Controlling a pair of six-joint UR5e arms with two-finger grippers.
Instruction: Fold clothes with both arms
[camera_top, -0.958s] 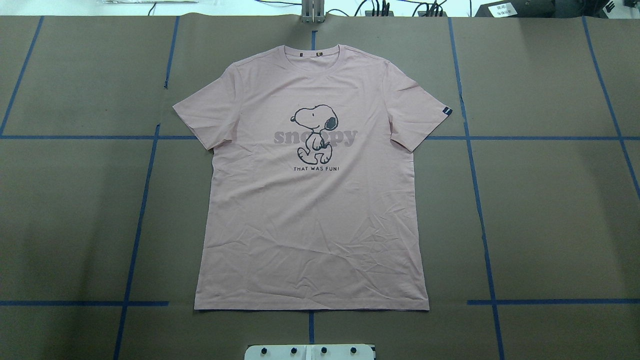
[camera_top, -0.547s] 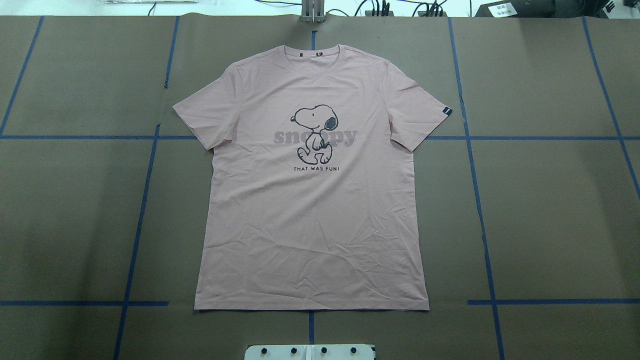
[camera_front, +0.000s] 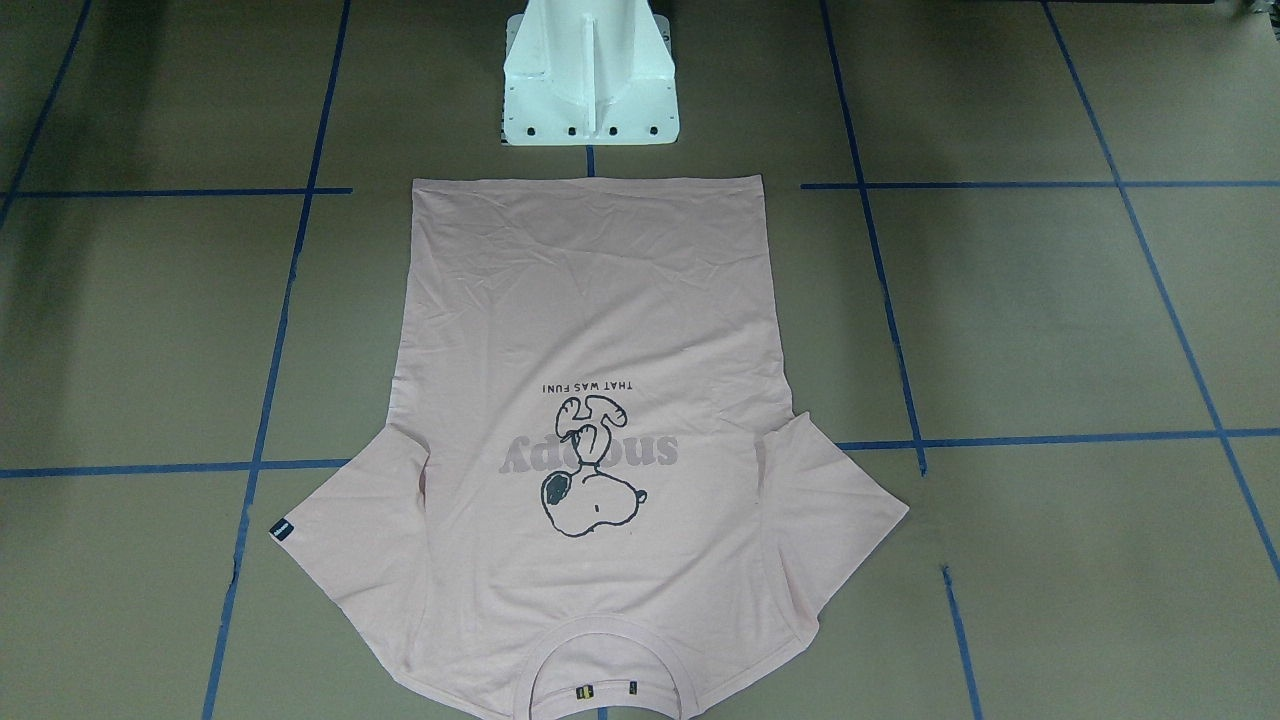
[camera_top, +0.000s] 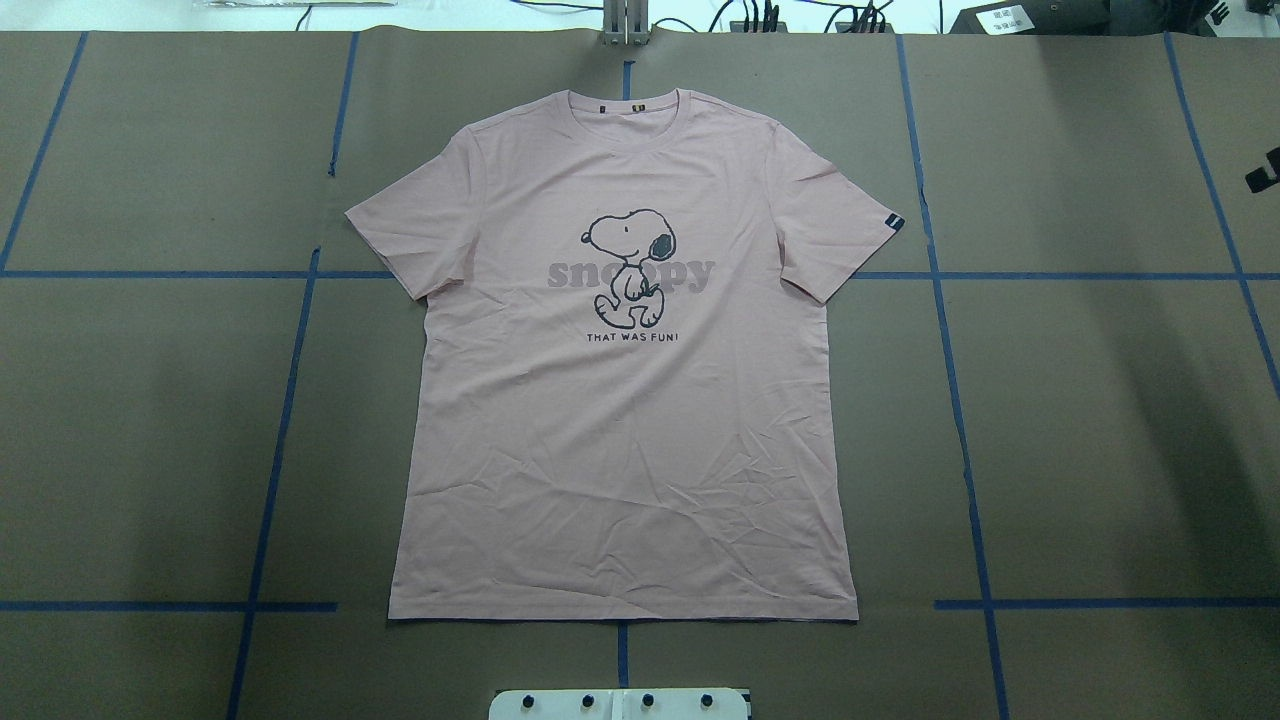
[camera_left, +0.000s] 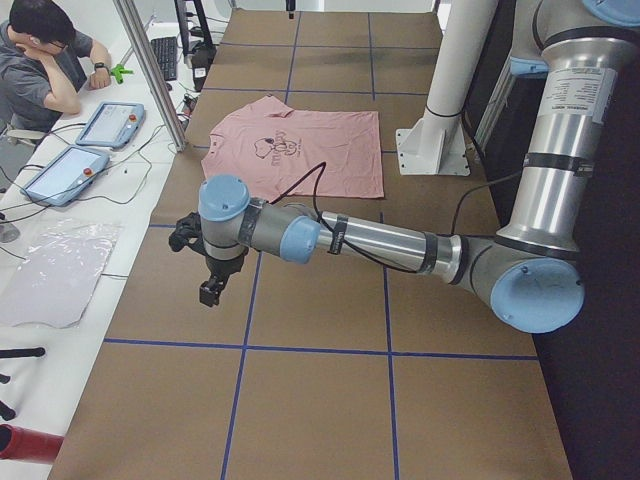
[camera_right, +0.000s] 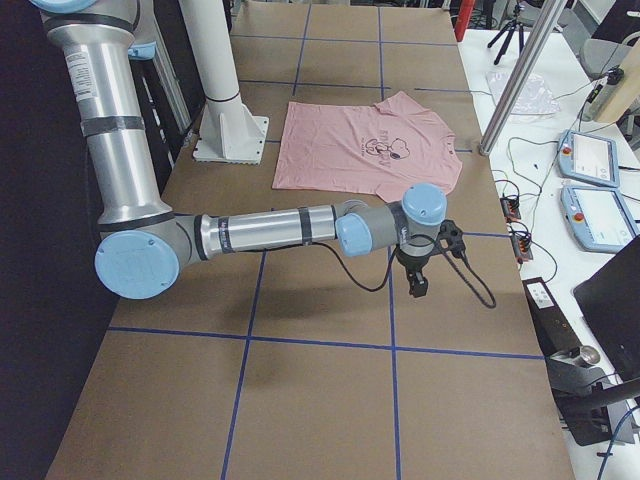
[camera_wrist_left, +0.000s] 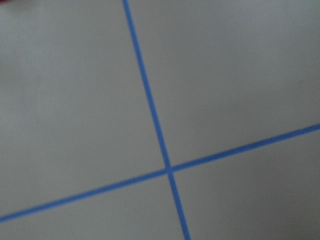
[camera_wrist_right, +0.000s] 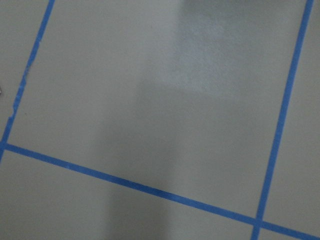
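Note:
The pale pink Snoopy T-shirt (camera_top: 620, 420) lies flat and face up on the brown table, collar away from the robot base. It also shows in the front-facing view (camera_front: 590, 320) and both side views (camera_left: 300, 150) (camera_right: 360, 150). My left gripper (camera_left: 208, 292) hangs over bare table well to the left of the shirt; I cannot tell if it is open or shut. My right gripper (camera_right: 418, 288) hangs over bare table to the right of the shirt. Only a black fragment of it (camera_top: 1266, 172) shows at the overhead view's right edge, and I cannot tell its state. Both wrist views show only table and blue tape.
The white pedestal base (camera_front: 590, 90) stands just behind the shirt's hem. Blue tape lines (camera_top: 290, 400) grid the table. A metal post (camera_left: 150, 70), teach pendants (camera_right: 590, 160) and a seated operator (camera_left: 40, 60) are along the far side.
A black part of my right gripper has come into the overhead view at its right edge. The shirt has not moved.

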